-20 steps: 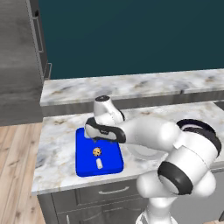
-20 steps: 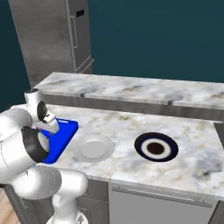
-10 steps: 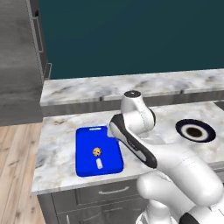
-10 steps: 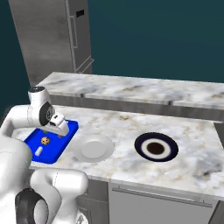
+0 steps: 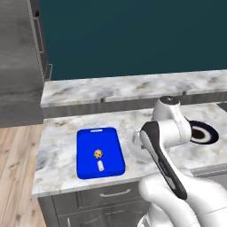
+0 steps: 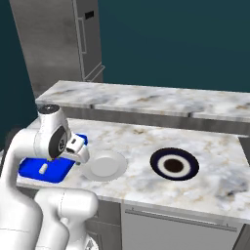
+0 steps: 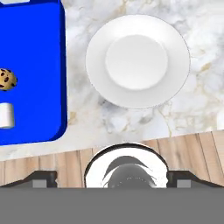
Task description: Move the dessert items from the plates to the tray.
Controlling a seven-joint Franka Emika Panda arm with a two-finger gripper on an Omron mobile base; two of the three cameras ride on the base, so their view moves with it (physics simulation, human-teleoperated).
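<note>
Tan chip cookie [image 5: 98, 154], white cylinder [image 5: 100, 166] on blue tray [image 5: 86, 142]; gripper state unclear.

Even flat rendered light, soft faint shadows, slightly blurry, no glare

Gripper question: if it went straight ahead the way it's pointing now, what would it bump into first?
Probably the pale plate, though depth is hard to judge. The hand view looks down along the gripper and that bare plate sits in the middle, on the counter. The tray with the cookie lies off to one side.

Two plates [image 6: 104, 165] [image 6: 174, 164], one tray [image 5: 88, 141], two desserts [image 5: 98, 154] [image 5: 100, 166]
</note>
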